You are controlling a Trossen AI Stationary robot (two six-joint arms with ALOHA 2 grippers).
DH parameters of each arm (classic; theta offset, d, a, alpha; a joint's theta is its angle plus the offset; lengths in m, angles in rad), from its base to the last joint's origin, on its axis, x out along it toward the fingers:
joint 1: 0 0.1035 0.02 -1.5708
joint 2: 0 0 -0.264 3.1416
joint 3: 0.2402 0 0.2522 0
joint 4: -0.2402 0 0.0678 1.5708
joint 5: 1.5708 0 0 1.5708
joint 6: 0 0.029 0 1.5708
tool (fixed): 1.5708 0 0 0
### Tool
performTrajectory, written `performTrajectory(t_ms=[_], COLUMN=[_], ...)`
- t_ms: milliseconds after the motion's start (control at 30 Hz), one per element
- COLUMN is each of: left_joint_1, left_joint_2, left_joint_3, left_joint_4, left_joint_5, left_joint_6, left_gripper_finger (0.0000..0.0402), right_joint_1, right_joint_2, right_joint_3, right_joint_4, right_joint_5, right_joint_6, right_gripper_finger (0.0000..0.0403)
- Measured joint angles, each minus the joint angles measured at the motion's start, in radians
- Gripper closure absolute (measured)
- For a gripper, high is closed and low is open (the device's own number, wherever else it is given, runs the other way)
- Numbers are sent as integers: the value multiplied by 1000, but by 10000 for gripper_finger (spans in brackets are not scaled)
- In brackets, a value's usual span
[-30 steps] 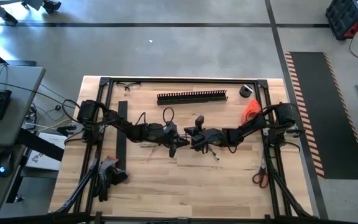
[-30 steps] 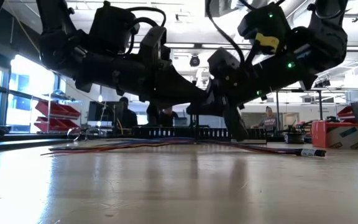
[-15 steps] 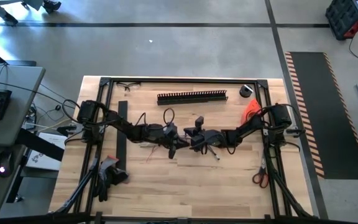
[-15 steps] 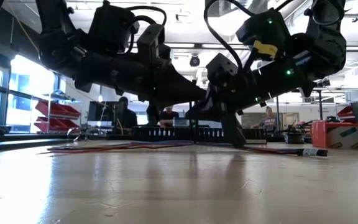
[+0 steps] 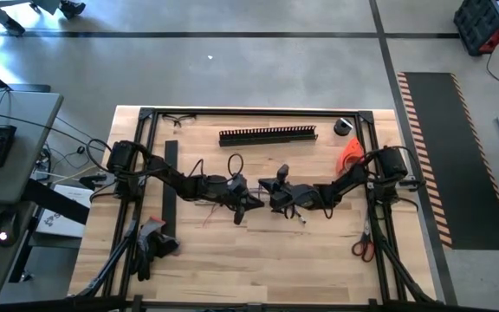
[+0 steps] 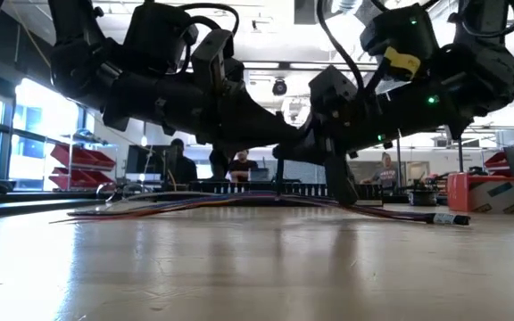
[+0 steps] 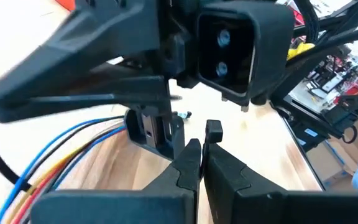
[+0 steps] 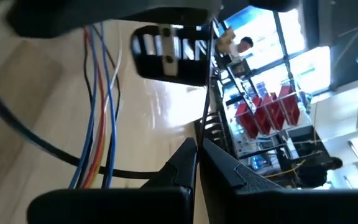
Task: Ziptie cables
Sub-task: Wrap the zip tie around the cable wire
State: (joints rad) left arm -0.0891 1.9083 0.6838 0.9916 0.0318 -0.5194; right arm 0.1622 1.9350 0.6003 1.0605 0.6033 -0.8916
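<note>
**A:** so where are the cables [image 6: 194,203] sitting right now?

**B:** Flat on the wooden table [image 5: 258,264], about mid-table. In the low view they're a thin colourful bunch running along the surface beneath both arms. The left wrist view shows blue, yellow and red strands [image 7: 61,152] fanning out just beyond the left gripper [image 7: 197,165].

**A:** and the grippers, holding anything?

**B:** Left gripper's fingers are pressed together, tips nearly touching. Can't see a wire pinched between them; the wires pass off to one side of the tips. The right gripper [image 8: 194,158] is closed too, with a thin dark strand [image 8: 207,81] running right up from its tips, but whether it's actually clamped I can't say. Blue and red wires [image 8: 101,118] lie on the wood beside it.

**A:** how close are the two arms?

**B:** From above, the left gripper [image 5: 243,204] and right gripper [image 5: 271,192] are near each other at the table's middle, over the wires. The black slotted strip [image 5: 268,135] lies well apart, toward the far edge.
</note>
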Motion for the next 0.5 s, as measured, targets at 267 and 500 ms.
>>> performTrajectory(t_ms=[267, 500], left_joint_1=[0, 0], left_joint_2=[0, 0], left_joint_3=[0, 0], left_joint_4=[1, 1], left_joint_5=[-3, -2], left_joint_6=[4, 0], left_gripper_finger=[402, 402], right_joint_1=[-2, 2], right_joint_2=[0, 0], right_joint_3=[17, 35], right_joint_4=[-48, -56], right_joint_5=[-20, -47], right_joint_6=[46, 36], right_gripper_finger=[403, 403])
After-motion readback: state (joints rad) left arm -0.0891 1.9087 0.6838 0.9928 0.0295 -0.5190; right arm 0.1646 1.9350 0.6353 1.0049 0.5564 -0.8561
